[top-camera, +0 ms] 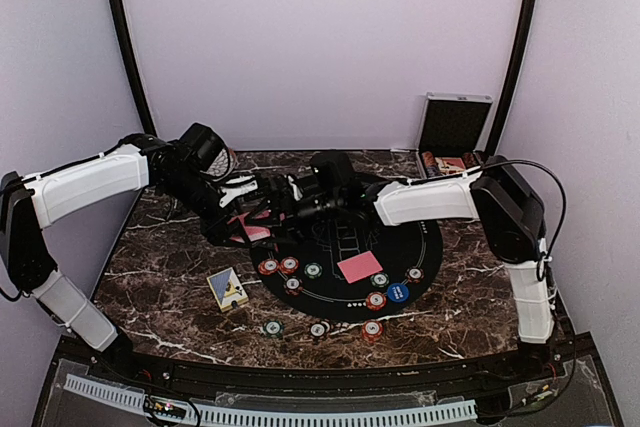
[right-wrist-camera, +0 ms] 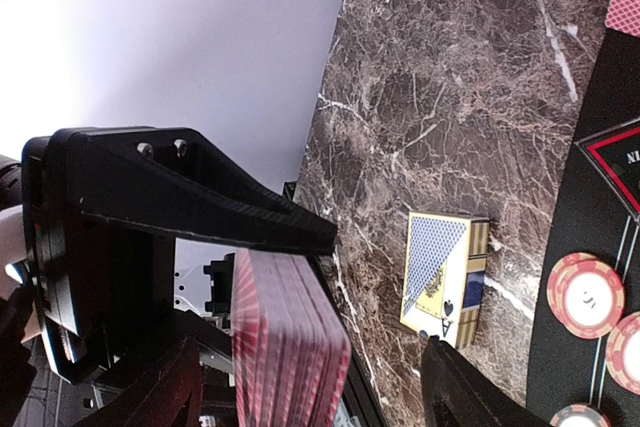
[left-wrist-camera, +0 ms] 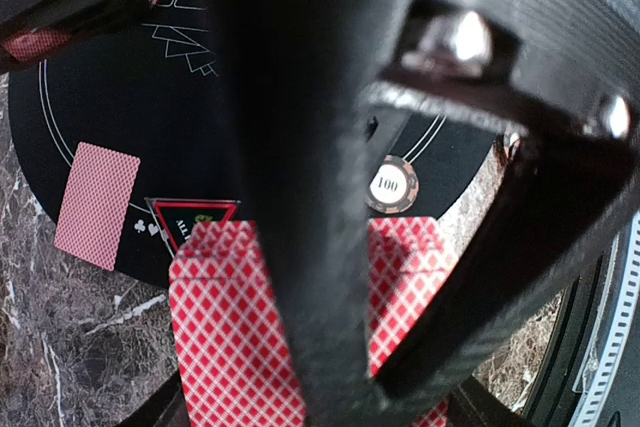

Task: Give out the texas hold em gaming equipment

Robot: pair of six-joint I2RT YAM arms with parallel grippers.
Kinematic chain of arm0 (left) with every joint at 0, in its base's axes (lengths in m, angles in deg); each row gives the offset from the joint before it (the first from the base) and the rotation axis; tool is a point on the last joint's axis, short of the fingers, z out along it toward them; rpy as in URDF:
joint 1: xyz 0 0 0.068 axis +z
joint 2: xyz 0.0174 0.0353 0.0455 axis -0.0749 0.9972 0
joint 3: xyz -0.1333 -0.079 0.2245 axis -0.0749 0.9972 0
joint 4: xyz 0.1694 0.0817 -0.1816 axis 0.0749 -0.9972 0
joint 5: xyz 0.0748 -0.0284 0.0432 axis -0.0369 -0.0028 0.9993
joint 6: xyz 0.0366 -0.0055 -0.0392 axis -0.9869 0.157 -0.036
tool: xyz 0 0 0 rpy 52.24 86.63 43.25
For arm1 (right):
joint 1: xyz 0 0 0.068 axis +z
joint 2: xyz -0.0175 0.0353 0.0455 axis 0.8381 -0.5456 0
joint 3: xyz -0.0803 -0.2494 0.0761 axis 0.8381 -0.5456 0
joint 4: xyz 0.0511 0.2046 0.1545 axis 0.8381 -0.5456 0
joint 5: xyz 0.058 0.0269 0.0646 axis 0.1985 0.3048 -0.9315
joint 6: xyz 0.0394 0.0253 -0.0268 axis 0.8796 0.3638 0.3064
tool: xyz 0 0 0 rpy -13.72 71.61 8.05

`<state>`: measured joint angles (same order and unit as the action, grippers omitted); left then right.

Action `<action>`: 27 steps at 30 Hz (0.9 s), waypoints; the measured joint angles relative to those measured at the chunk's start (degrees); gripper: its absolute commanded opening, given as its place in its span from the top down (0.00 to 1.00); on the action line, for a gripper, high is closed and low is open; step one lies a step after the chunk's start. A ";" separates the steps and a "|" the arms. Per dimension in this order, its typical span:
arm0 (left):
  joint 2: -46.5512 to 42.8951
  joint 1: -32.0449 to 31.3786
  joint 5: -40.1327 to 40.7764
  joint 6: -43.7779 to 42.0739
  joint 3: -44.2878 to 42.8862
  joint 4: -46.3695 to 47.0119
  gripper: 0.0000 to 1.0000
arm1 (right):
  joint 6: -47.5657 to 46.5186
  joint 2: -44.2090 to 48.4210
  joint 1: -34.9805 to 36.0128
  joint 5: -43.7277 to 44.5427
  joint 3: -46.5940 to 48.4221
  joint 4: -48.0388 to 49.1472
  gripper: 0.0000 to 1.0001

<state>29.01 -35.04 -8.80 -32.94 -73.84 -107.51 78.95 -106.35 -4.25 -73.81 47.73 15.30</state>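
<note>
My left gripper (top-camera: 250, 219) is shut on a deck of red-backed cards (left-wrist-camera: 225, 332) and holds it above the left rim of the round black mat (top-camera: 425, 247). My right gripper (top-camera: 292, 207) is open, one finger on each side of the deck (right-wrist-camera: 290, 347), not closed on it. In the left wrist view the right gripper's black finger crosses in front of the deck. Red-backed cards lie face down in two places on the mat. Several chips lie on the mat, among them red ones (top-camera: 268, 267) and a blue one (top-camera: 398, 293). Three chips (top-camera: 318, 330) lie on the marble in front.
A blue and yellow card box (top-camera: 228, 288) lies on the marble table left of the mat, below the grippers, and also shows in the right wrist view (right-wrist-camera: 445, 277). A silver hinged case (top-camera: 455, 127) stands open at the back right corner. Purple walls enclose the table.
</note>
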 measured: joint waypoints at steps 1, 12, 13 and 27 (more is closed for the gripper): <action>0.00 0.00 0.00 0.00 0.00 0.00 1.00 | 0.15 -0.35 0.07 -0.02 0.50 0.20 0.24; 0.00 0.00 0.00 0.00 -0.02 0.00 1.00 | 0.55 -4.85 0.57 -1.57 4.94 -0.48 0.25; 0.00 0.00 0.02 0.00 -0.02 -0.11 1.00 | 0.52 -4.94 0.55 -1.66 4.94 -0.66 0.25; 0.02 0.00 0.13 0.00 -0.04 -0.48 1.00 | -2.69 -2.49 -1.77 -2.38 1.92 -1.33 0.37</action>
<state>29.03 -35.04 -8.67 -32.94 -73.89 -107.99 76.26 -108.84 -6.02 -76.19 49.66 13.97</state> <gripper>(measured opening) 0.684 0.663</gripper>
